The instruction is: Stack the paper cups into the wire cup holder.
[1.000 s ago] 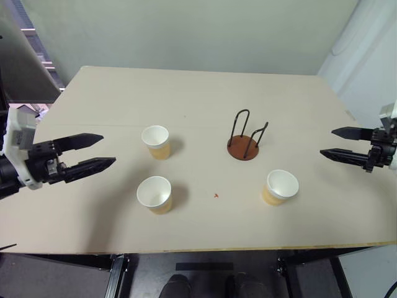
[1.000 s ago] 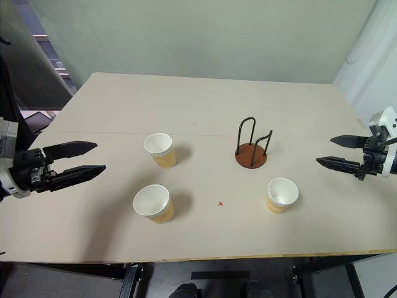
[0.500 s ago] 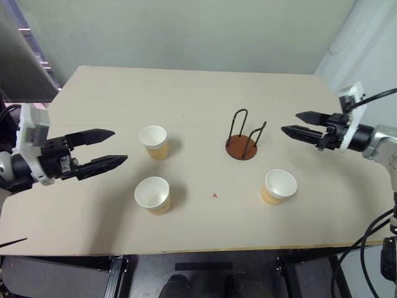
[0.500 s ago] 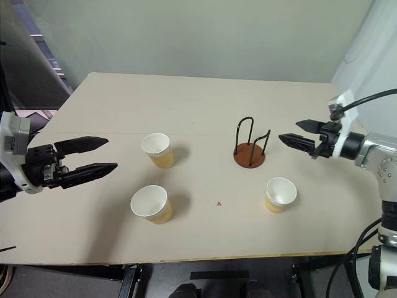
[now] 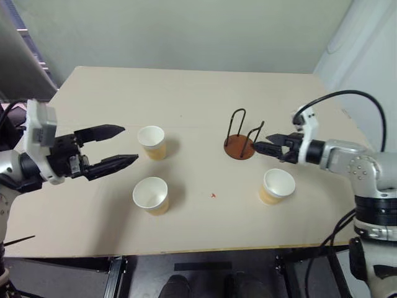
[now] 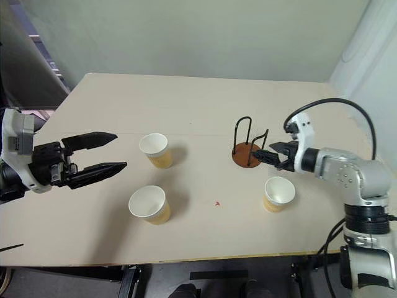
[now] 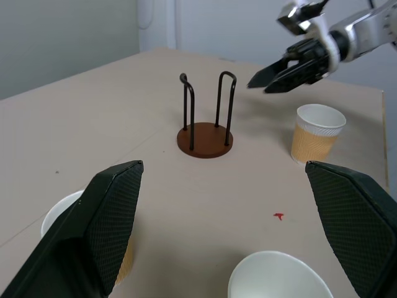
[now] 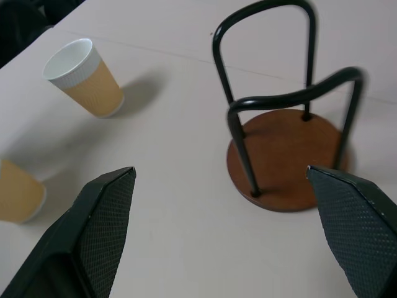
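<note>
Three paper cups stand upright on the table: one at the left middle (image 5: 152, 141), one nearer the front (image 5: 151, 194), one at the right front (image 5: 276, 185). The wire cup holder (image 5: 240, 139), a rust-brown disc with black wire loops, stands empty right of centre. My left gripper (image 5: 127, 144) hovers open, left of the two left cups, holding nothing. My right gripper (image 5: 260, 143) is open and empty, its tips just right of the holder and above the right cup. The right wrist view looks at the holder (image 8: 285, 149) close up between the open fingers.
The pale wooden table (image 5: 186, 93) has a small red mark (image 5: 214, 195) near its front centre. A wall runs behind the far edge. A black cable (image 5: 347, 99) loops over my right arm.
My right gripper has swung in from the table's right edge to just beside the holder, dropping a little. My left gripper has edged right toward the cups. Cups and holder stay put.
</note>
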`<state>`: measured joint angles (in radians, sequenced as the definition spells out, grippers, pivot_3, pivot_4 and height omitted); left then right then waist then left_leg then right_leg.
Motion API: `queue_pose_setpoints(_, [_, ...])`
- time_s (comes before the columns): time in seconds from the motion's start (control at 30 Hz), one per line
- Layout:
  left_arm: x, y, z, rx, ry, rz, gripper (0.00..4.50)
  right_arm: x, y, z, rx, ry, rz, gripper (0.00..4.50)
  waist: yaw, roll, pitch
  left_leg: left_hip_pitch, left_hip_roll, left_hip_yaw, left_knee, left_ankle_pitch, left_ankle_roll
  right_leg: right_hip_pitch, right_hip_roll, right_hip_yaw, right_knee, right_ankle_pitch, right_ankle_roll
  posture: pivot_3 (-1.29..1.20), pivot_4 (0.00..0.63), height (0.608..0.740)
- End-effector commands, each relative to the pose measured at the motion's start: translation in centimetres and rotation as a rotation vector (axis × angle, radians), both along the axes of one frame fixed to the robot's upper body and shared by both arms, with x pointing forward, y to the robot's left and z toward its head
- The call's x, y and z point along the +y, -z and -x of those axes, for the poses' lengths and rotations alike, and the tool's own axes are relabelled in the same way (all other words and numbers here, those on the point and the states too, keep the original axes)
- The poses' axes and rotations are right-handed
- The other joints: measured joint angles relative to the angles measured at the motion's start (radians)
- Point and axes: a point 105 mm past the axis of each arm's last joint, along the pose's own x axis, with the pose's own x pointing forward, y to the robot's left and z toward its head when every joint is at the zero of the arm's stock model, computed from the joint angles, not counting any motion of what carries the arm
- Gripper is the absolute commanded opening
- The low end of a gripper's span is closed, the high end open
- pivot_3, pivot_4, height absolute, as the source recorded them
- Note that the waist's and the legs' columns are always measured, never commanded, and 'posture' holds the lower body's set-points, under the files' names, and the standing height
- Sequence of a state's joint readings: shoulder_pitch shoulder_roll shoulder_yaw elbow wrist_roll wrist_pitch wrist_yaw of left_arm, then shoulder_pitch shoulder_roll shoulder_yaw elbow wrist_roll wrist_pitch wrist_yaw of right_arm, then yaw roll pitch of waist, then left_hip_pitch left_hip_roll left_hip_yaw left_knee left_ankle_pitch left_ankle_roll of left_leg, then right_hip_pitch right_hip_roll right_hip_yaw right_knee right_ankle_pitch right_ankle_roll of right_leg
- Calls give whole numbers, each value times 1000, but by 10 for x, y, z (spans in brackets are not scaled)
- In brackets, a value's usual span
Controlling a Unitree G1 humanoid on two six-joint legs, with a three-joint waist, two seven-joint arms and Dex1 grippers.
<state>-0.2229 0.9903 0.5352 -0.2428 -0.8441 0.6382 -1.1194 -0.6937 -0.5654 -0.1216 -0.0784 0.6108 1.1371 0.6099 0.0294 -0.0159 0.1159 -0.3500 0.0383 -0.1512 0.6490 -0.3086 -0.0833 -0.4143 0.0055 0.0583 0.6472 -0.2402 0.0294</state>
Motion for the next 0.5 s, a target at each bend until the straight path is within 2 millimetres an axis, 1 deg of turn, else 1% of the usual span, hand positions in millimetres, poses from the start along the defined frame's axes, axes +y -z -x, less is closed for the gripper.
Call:
queue_pose_setpoints(0.03, [-9, -10, 6, -61, 26, 2, 4500, 6, -6, -11, -51, 35, -4, 4464, 0, 0, 0, 0, 0, 0, 0, 0, 0, 0, 0, 0, 0, 0, 0, 0, 150, 740])
queue_pose_setpoints(0.23, [-20, -7, 8, -54, 53, 18, 4500, 18, -4, -26, -67, 66, -37, 4464, 2, 0, 0, -1, 0, 0, 0, 0, 0, -1, 0, 0, 0, 0, 0, 0, 150, 740])
queue_pose_setpoints(0.43, [-24, -6, 11, -51, 55, 27, 4500, 23, -7, -40, -114, 106, -56, 4464, 4, 0, 0, -1, 0, 0, 0, 0, -1, -1, 0, 0, 0, 0, 0, 0, 150, 740])
queue_pose_setpoints(0.5, [-24, -6, 11, -50, 52, 29, 4500, 25, -10, -44, -131, 112, -64, 4110, 4, 0, 0, -1, 0, 0, 0, -1, -1, -2, 0, 0, 1, 0, 0, 0, 150, 740])
